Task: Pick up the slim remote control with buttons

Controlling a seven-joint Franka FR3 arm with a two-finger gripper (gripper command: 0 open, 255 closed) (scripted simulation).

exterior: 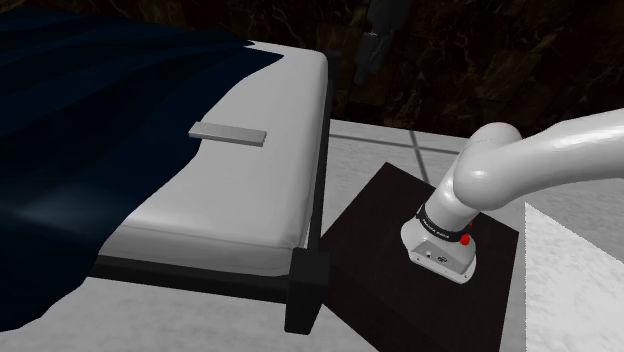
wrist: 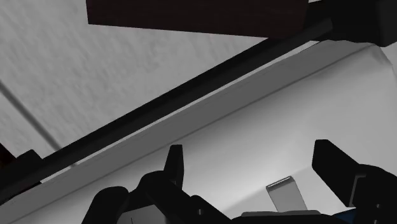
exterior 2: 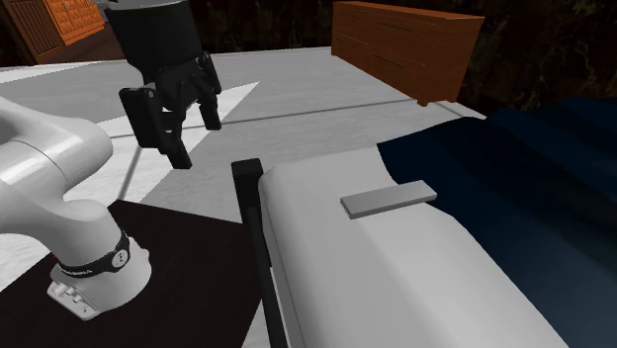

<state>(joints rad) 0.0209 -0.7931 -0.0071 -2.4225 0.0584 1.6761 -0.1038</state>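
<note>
Beyond the jaws, well apart from them, the slim grey remote point(exterior: 231, 133) lies flat on the white mattress point(exterior: 250, 190), narrow sides exposed. The gripper point(exterior 2: 197, 140) hovers with its jaws spread wide and empty, probably ready for a pinch across the remote's width.

- No text, number or sign can be read.
- The black band point(exterior: 441, 229) around the foot of the white robot arm point(exterior: 520, 160) carries a line of tiny white lettering, too small to make out.
- The pale grey base plate point(exterior: 445, 260) below that band bears a small dark mark, likewise illegible.
</note>
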